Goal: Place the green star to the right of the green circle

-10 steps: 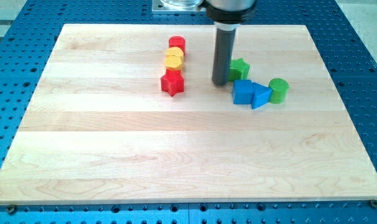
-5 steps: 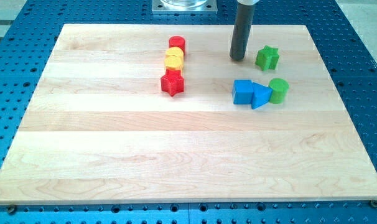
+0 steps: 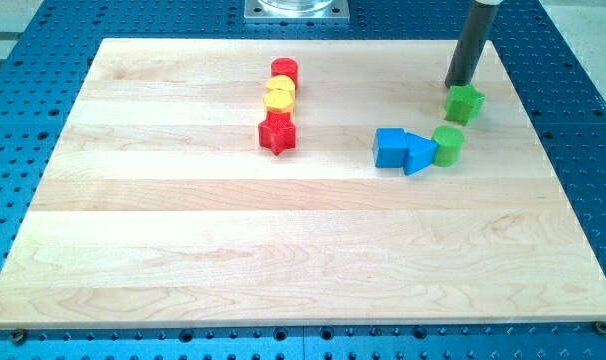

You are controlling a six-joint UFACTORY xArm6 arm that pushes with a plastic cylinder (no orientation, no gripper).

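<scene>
The green star (image 3: pixel 464 103) lies on the wooden board at the view's upper right. The green circle (image 3: pixel 448 145) sits just below it and slightly to the left, a small gap between them. My tip (image 3: pixel 457 84) is at the star's upper left edge, touching or almost touching it. The dark rod rises from there out of the view's top.
A blue cube (image 3: pixel 390 147) and a blue triangle (image 3: pixel 418 154) lie in a row touching the green circle's left side. A red cylinder (image 3: pixel 284 71), two yellow blocks (image 3: pixel 279 96) and a red star (image 3: pixel 277 133) form a column at the upper middle. The board's right edge (image 3: pixel 528 110) is close to the star.
My tip has moved right and up across the board. The green star has slid right, from beside the blue cube to a spot above the green circle.
</scene>
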